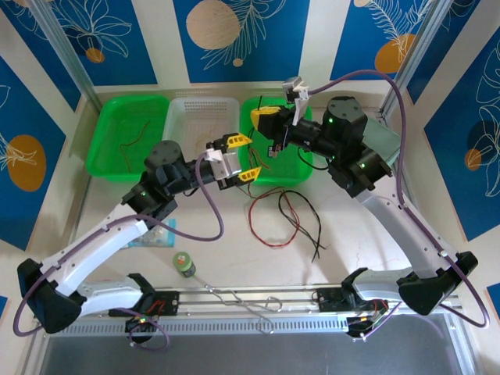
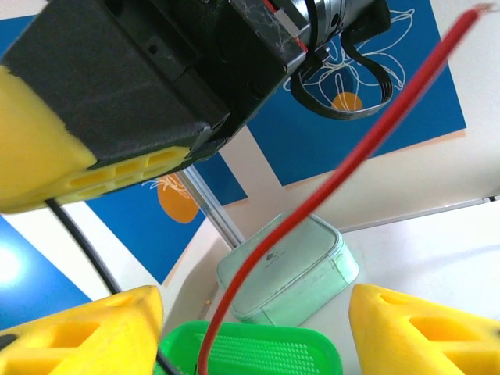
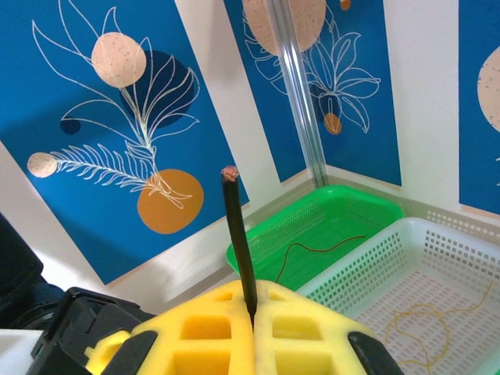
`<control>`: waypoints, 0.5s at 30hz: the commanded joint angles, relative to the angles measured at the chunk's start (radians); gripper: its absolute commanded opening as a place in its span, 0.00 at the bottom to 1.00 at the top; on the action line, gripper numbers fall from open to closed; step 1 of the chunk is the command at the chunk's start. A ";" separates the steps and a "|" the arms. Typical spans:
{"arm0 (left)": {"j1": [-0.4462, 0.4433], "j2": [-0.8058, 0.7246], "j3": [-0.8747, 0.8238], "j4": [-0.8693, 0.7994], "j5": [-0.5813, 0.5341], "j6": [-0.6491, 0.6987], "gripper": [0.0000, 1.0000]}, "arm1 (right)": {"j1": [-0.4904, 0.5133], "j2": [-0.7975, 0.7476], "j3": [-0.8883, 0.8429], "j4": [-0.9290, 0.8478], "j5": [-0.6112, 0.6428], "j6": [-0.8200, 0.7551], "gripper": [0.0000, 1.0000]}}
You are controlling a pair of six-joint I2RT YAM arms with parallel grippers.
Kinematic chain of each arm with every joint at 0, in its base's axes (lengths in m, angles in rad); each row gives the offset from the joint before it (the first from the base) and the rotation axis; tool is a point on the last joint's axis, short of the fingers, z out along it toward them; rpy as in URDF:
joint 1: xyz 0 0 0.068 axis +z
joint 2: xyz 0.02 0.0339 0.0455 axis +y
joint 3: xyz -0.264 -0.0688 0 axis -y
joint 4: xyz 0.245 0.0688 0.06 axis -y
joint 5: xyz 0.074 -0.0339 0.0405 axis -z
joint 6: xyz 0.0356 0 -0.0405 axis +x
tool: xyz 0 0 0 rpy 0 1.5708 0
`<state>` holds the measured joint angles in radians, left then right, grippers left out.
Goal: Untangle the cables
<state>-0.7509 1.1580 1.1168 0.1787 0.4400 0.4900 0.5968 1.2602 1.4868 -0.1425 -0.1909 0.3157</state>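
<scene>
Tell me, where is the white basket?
In the top view, the white basket sits at the back, in the middle, between the left green tray and the right green tray.

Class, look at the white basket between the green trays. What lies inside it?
A thin yellow-tan cable lies loosely looped on the floor of the white basket. The right gripper covers one corner in its wrist view, so that part is unseen.

Two arms, two grippers: left gripper [image 1: 245,156], right gripper [image 1: 258,119]. Three containers: left green tray [image 1: 101,117], right green tray [image 1: 301,166], one white basket [image 1: 180,105]. One thin wire [image 1: 133,144] in the left green tray, one yellow-tan wire [image 3: 422,320] in the basket. On the table: one red cable [image 1: 266,215], one black cable [image 1: 308,223], one green-lidded jar [image 1: 184,263], one bent silver wire [image 1: 250,301].
</scene>
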 commanded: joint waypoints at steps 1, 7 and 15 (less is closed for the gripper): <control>-0.017 0.020 0.052 0.043 0.042 -0.004 0.58 | 0.013 -0.007 0.031 0.007 -0.013 0.000 0.00; -0.022 0.009 0.044 0.056 0.011 -0.025 0.10 | 0.011 -0.015 0.033 -0.005 0.000 -0.015 0.00; -0.023 -0.097 0.014 0.036 -0.130 -0.011 0.00 | -0.031 -0.072 0.002 -0.026 0.053 -0.037 0.00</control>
<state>-0.7643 1.1282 1.1297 0.1902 0.3771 0.4736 0.5838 1.2404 1.4860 -0.1699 -0.1783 0.2996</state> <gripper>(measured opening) 0.051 0.048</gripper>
